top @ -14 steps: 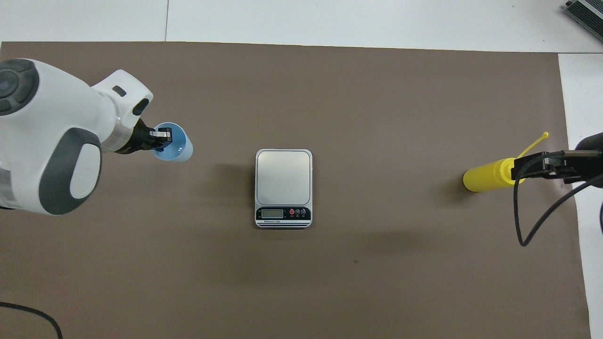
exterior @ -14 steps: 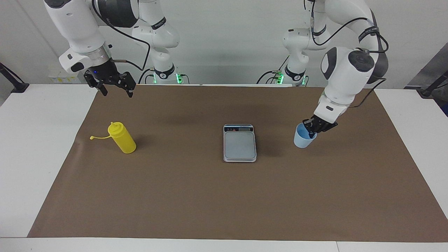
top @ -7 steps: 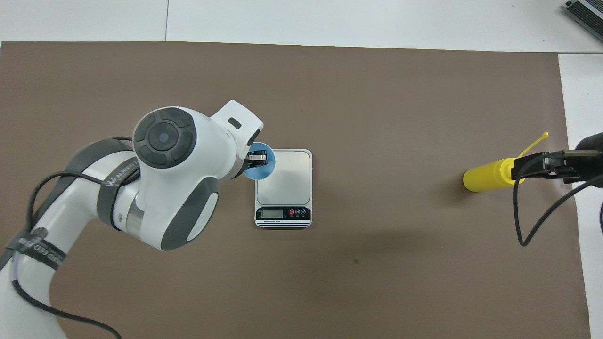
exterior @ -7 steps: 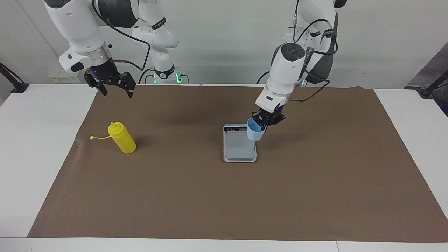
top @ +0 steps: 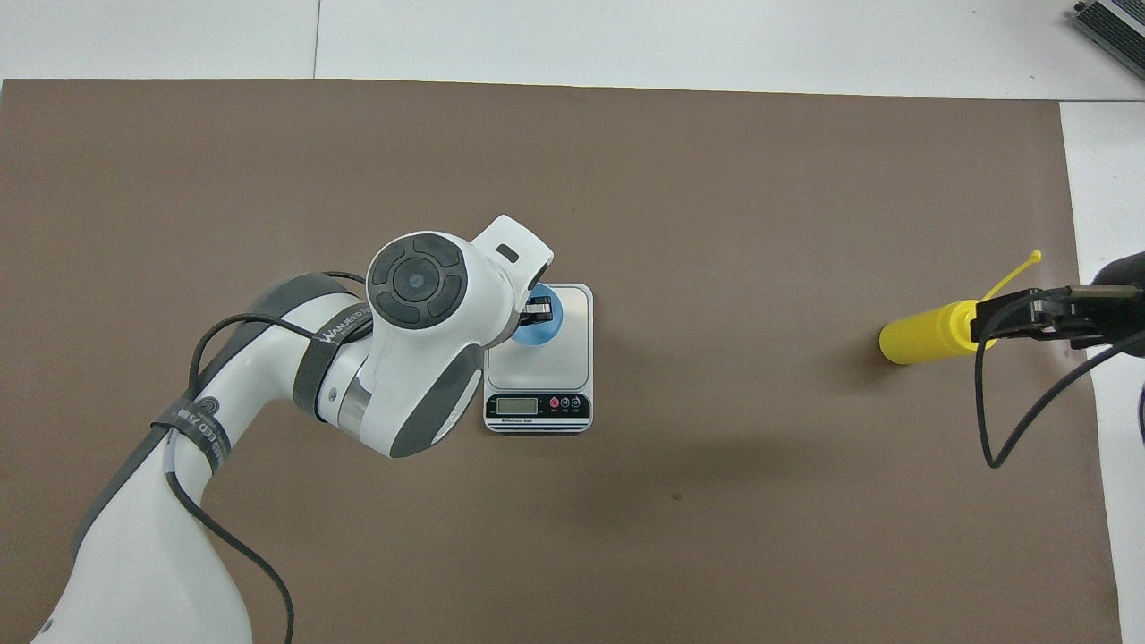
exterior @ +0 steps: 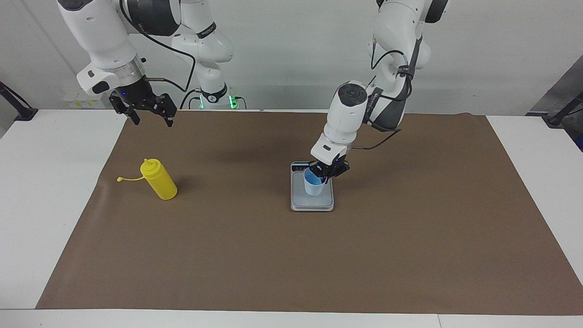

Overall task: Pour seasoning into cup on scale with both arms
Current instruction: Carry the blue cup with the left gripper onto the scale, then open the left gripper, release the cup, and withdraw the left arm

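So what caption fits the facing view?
Left gripper holds the cup over the scale; right gripper waits above the bottle.

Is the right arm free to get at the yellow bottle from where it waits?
Probably yes: the right gripper hangs open near the seasoning bottle, nothing between them.

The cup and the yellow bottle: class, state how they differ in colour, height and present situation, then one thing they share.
The cup is light blue; the yellow bottle is bright yellow. The cup is shorter than the bottle. The cup is on the scale, its rim gripped by the left gripper; the bottle stands on the brown mat, untouched, with the open right gripper raised above the mat. Both are upright.
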Controlling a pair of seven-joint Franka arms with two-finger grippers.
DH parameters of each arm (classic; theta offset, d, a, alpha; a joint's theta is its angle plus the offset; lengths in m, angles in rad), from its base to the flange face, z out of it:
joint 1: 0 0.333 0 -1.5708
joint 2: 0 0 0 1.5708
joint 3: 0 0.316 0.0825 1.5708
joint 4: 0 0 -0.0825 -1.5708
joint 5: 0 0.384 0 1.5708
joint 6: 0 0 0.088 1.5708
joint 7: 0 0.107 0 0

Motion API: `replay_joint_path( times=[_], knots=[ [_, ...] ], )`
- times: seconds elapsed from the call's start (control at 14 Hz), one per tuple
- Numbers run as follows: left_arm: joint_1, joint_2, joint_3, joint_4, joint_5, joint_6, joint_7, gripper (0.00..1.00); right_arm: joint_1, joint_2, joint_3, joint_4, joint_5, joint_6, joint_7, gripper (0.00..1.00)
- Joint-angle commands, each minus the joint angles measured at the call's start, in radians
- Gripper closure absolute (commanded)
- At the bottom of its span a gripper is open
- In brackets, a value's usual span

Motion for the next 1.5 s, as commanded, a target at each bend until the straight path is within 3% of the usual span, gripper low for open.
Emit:
replay_joint_path(
  times=[0.0,0.5,0.57,0.64,0.72,0.86,1.07,1.43],
  knots=[
    [-0.024,-0.003,0.017,-0.008,0.02,0.023,-0.017,1.0,-0.013,-0.01,0.005,-0.008,-0.001,-0.01,-0.017,0.0],
    [-0.03,-0.005,0.017,-0.046,0.02,0.049,-0.017,1.0,-0.013,-0.008,0.005,-0.008,-0.001,-0.01,-0.017,0.0],
    [-0.03,-0.005,0.017,-0.048,0.021,0.047,-0.016,0.97,-0.013,-0.01,0.006,-0.008,-0.001,-0.01,-0.017,0.0],
    [-0.03,-0.005,0.017,-0.046,0.02,0.047,-0.014,0.45,-0.013,-0.01,0.005,-0.008,-0.001,-0.013,-0.017,0.0],
    [-0.028,-0.005,0.018,-0.042,0.021,0.046,-0.009,0.0,-0.013,-0.008,0.005,-0.008,-0.003,-0.012,-0.017,0.0],
    [-0.016,-0.02,0.018,-0.025,0.021,0.032,-0.003,0.0,-0.013,-0.01,0.005,-0.008,-0.001,-0.01,-0.017,0.0],
    [0.04,-0.121,0.031,-0.023,0.021,-0.042,0.055,0.0,-0.013,-0.01,0.006,-0.008,-0.001,-0.012,-0.017,0.0],
    [0.203,-0.259,0.028,-0.023,0.02,-0.235,0.357,0.0,-0.054,-0.013,0.0,-0.007,-0.003,-0.056,-0.059,0.0]
  ],
)
